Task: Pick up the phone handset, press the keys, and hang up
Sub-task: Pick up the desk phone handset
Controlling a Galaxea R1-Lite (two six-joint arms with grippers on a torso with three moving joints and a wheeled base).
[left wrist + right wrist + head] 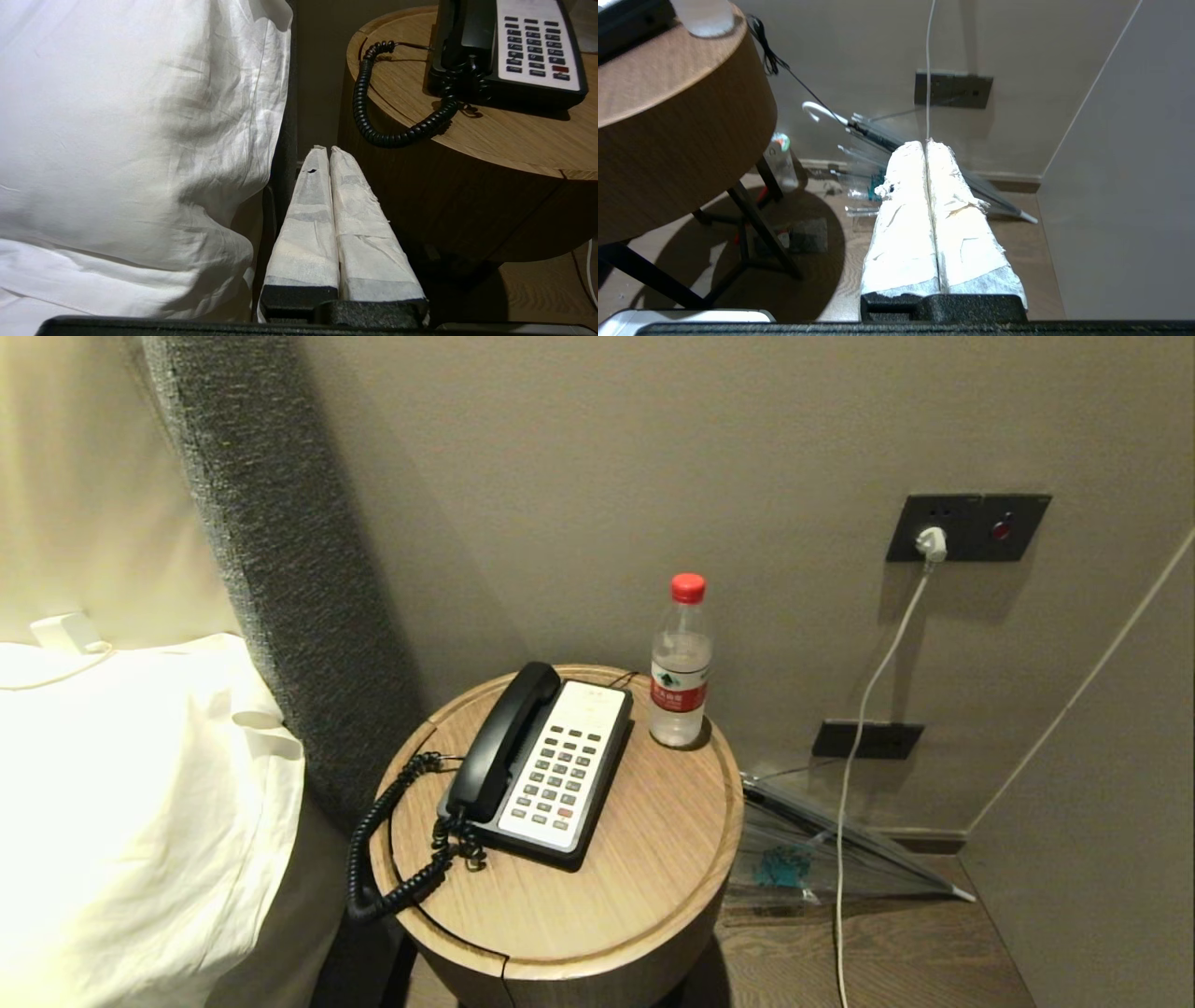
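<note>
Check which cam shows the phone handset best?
Head view: the whole phone handset lies in its cradle on the phone base. Left wrist view shows only its lower end and coiled cord. Right wrist view misses it.

Above the round wooden table (pixel 653 821), the air over the phone (pixel 546 770) lies open to you. A water bottle (pixel 681 663) stands just to the right of the phone's back right corner. The wall is close behind. A grey headboard (pixel 280 551) and white pillow (pixel 131 784) crowd the left, where the coiled cord (pixel 397 840) overhangs the rim.
</note>
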